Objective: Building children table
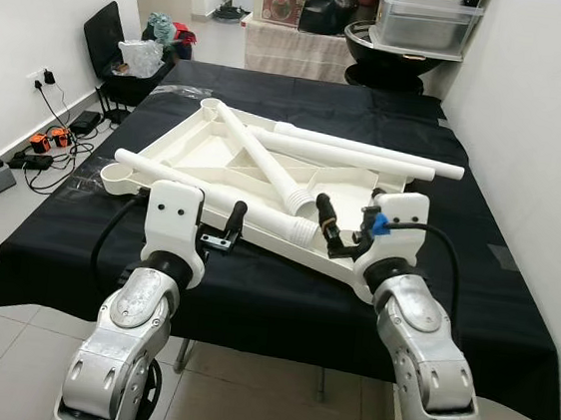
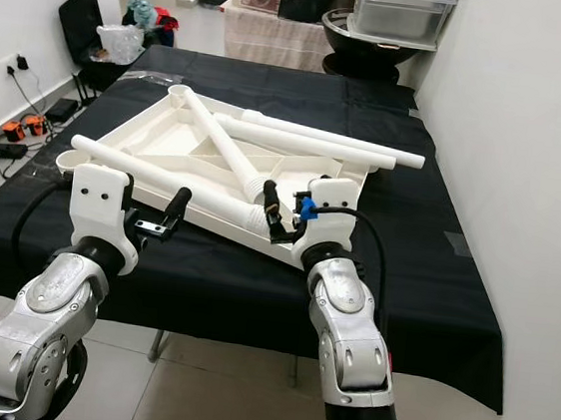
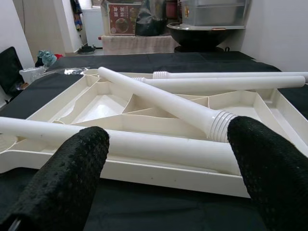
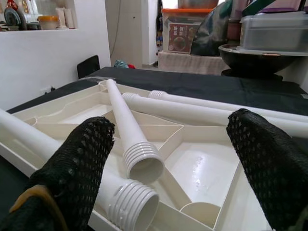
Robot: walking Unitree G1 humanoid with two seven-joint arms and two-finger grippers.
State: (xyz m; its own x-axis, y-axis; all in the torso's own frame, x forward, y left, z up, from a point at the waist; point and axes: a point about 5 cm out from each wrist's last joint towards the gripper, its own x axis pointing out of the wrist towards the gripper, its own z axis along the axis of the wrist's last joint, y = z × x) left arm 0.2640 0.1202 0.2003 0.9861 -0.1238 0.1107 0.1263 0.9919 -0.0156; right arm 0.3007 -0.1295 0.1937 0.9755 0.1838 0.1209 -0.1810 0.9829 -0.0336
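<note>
An upturned white plastic tabletop [image 1: 191,151] lies on the black-covered table [image 1: 251,297]. Several white tube legs rest loose on it. One leg [image 1: 197,189] runs along its near rim. Another leg [image 1: 256,152] lies diagonally with its threaded end [image 4: 142,156] toward me. Two long legs [image 1: 366,157] lie across the far side. My left gripper [image 1: 224,226] is open just before the near rim, its fingers [image 3: 72,178] wide apart and empty. My right gripper [image 1: 347,225] is open over the near right corner, close to the threaded ends, and holds nothing.
A black chair with bags [image 1: 117,42] stands at the back left. Chargers and cables [image 1: 36,149] lie on the floor on the left. A black basin and a plastic bin [image 1: 420,24] sit beyond the table. A white wall [image 1: 551,118] runs close along the right.
</note>
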